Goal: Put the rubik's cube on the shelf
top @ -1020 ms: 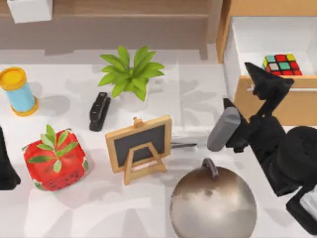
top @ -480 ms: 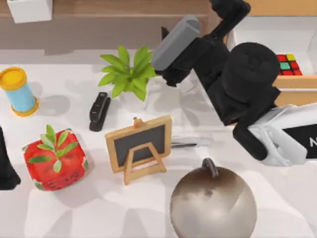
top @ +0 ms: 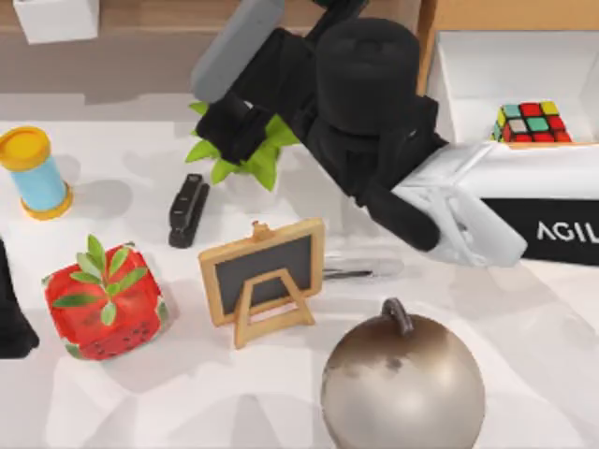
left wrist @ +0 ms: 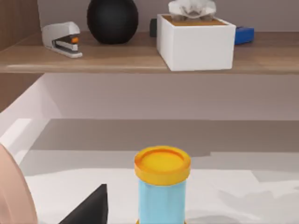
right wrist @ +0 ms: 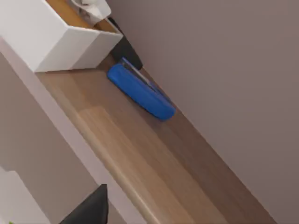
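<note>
The rubik's cube sits inside the open white drawer at the back right, with nothing touching it. My right arm stretches from the right edge across the plant toward the shelf at the back. In the right wrist view a dark fingertip hovers in front of the shelf board, with no cube between the fingers. My left arm is parked at the table's left edge, and one of its fingertips shows in the left wrist view.
On the shelf stand a white tissue box, a blue case, a white stapler and a black ball. The table holds a yellow-capped spool, a plant, a black stapler, an easel chalkboard, a strawberry cube and a metal ball.
My right arm swung away from the drawer front, leftward and back, and now reaches over the plant toward the shelf. The rubik's cube stayed in the drawer.
</note>
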Controlling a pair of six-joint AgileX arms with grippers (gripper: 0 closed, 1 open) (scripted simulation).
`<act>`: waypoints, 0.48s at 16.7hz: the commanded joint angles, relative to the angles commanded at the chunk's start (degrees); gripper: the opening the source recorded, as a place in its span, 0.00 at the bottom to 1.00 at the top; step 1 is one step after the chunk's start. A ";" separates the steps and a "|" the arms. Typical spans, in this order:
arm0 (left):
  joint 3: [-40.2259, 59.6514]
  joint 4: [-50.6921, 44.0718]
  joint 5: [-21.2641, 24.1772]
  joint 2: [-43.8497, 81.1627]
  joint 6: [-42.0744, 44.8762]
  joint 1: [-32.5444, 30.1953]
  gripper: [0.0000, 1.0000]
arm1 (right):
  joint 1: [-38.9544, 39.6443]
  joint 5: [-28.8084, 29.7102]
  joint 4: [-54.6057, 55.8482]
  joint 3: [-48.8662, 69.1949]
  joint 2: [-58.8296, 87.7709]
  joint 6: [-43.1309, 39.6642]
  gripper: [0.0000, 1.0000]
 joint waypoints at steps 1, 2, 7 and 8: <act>0.00 0.00 0.00 0.00 0.00 0.00 1.00 | 0.76 -0.51 -3.11 2.04 0.39 1.67 1.00; 0.00 0.00 0.00 0.00 0.00 0.00 1.00 | 1.35 -0.98 -6.06 4.27 0.65 3.41 1.00; 0.00 0.00 0.00 0.00 0.00 0.00 1.00 | 2.08 -2.17 -19.90 16.24 1.40 12.58 1.00; 0.00 0.00 0.00 0.00 0.00 0.00 1.00 | 1.72 -2.10 -22.66 18.57 1.66 14.38 1.00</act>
